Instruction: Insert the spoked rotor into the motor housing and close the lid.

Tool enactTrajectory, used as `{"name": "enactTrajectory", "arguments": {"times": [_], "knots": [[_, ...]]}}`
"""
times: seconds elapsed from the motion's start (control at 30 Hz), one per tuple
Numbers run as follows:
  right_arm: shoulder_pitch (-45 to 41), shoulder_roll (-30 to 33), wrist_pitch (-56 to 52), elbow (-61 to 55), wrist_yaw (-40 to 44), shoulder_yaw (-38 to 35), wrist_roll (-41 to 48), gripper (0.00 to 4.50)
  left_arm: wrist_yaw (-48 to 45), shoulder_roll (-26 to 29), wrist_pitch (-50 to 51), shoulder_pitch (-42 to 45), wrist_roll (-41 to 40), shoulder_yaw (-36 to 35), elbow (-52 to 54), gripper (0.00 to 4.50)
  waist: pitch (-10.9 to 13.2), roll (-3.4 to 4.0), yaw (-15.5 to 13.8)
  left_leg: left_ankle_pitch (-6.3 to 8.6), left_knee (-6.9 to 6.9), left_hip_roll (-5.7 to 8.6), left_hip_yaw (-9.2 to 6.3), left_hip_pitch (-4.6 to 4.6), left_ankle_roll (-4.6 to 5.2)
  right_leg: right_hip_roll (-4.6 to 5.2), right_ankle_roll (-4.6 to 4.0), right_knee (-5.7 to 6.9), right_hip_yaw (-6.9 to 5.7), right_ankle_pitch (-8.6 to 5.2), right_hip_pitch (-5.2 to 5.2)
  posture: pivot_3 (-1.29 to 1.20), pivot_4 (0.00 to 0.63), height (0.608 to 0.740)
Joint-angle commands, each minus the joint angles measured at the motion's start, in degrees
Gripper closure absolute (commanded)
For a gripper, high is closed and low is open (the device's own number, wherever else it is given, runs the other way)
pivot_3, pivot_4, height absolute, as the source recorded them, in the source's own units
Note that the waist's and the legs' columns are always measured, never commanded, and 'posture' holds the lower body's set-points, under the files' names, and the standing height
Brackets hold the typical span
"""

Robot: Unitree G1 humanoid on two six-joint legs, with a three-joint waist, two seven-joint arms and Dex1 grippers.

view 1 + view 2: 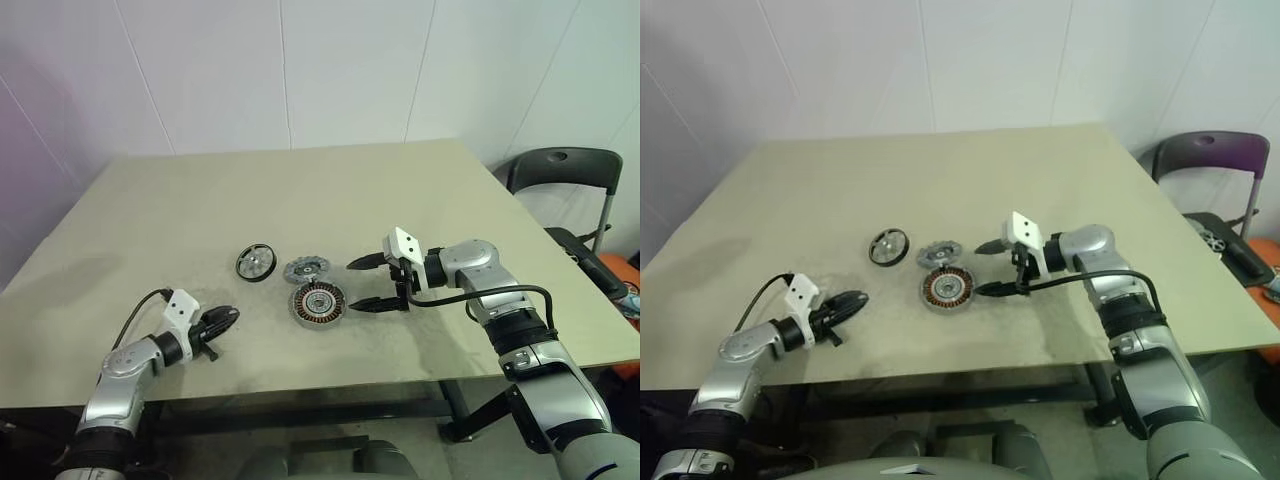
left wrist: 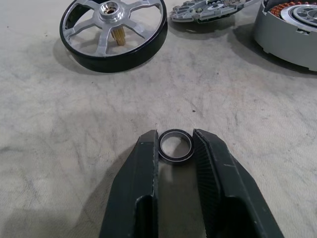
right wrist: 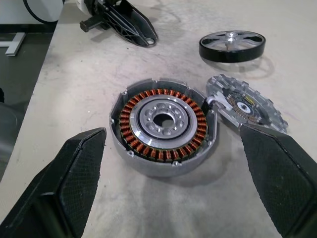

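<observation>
Left end effector (image 2: 176, 148) pinching thin ring (image 2: 176, 146)

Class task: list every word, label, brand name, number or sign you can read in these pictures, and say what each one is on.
None can be read.
Rotor: bare metal and black rim, no marking.
Housing: copper windings and grey hub, no text.
Lid: a small dark centre patch, too small to tell whether it bears print.
Ring, table: unmarked.
</observation>
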State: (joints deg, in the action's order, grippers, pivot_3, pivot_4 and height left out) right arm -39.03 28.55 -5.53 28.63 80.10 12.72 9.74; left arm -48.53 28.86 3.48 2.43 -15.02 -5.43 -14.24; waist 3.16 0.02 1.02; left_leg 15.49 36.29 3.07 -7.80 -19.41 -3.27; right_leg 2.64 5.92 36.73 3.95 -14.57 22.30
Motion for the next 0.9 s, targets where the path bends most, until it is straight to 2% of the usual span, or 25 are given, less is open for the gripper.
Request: {"name": "enactTrajectory", "arguments": {"times": [0.03,0.33,0.9], "knots": [[-2.0,0.2,1.0,-0.2,-0.1,-1.4,0.4,0.00,-2.1,1.9,2.2,-1.7,-1.6,-0.4,4.7,3.82,0.0,0.00,0.1,0.00,-0.04,0.00,0.03,-0.02,0.00,0.00,-0.01,-0.01,0.03,0.01,0.03,0.00,0.000,0.740],[-2.3,-0.2,1.2,0.5,-0.5,-1.0,0.2,0.00,-5.2,5.7,8.9,-6.3,-6.0,-1.2,17.3,3.82,0.0,-0.02,-0.1,0.01,-0.13,-0.01,0.03,-0.09,0.00,0.02,-0.08,-0.18,0.03,-0.01,0.05,0.00,0.000,0.740],[-1.4,0.8,1.3,-0.3,0.2,-1.2,0.4,0.00,-5.9,6.7,11.3,-4.7,-6.1,1.4,23.4,3.82,0.0,-0.01,0.0,0.01,-0.13,-0.01,0.04,-0.09,0.00,0.02,-0.06,-0.25,0.03,-0.04,0.03,0.00,0.000,0.740]]}}
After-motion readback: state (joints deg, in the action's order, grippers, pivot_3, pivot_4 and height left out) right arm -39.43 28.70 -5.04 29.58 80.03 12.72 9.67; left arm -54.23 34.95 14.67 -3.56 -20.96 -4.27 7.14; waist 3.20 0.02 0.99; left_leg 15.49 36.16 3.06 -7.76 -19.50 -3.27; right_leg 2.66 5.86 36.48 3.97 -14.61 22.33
